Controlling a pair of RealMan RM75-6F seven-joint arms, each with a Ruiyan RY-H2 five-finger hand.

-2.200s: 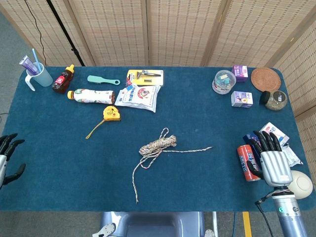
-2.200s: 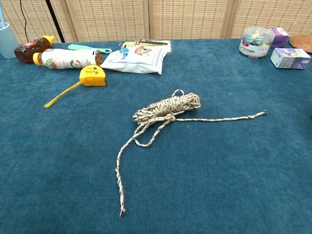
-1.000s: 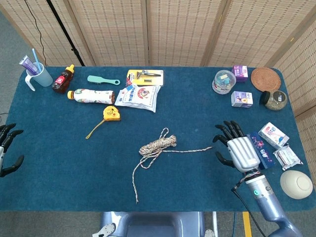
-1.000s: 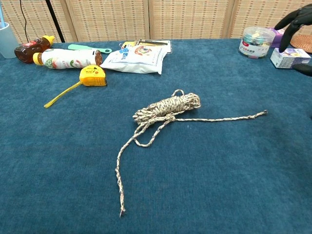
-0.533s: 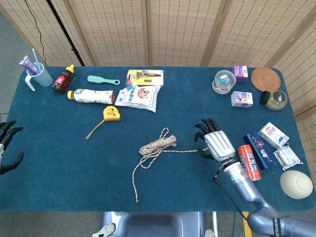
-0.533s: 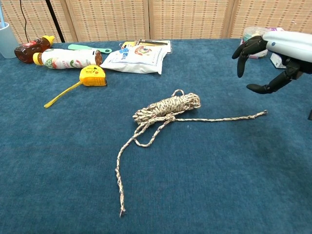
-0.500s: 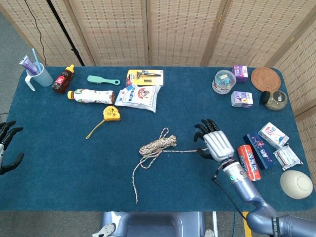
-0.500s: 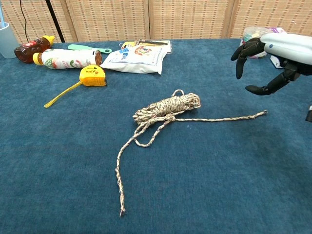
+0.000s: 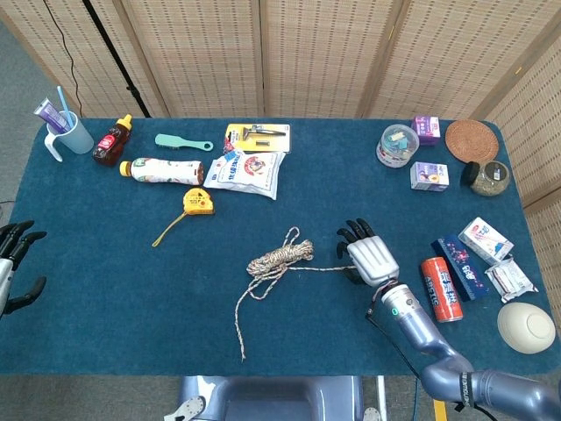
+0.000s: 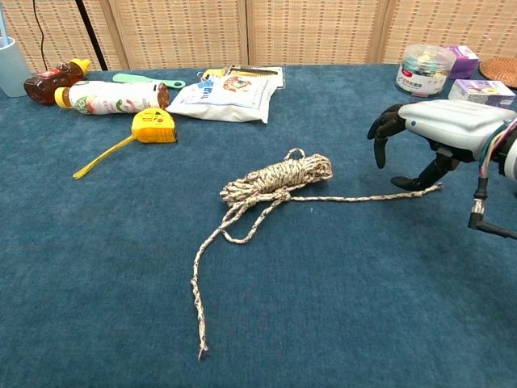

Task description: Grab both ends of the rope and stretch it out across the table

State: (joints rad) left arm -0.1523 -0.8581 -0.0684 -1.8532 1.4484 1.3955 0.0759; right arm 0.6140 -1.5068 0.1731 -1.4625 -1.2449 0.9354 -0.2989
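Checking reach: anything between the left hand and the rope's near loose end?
Nothing visible. Bare table lies between the left hand and the rope end; the tape measure sits farther back.

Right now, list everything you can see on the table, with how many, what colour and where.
rope: 1, beige, centre, partly coiled
tape measure: 1, yellow, left of centre
bottles: 2, white and brown, far left
cup: 1, light blue, far left corner
snack bag: 1, white, far middle
can: 1, red, right
round coaster: 1, brown, far right
right hand: 1, silver and black, over the rope's right end
left hand: 1, black, left edge
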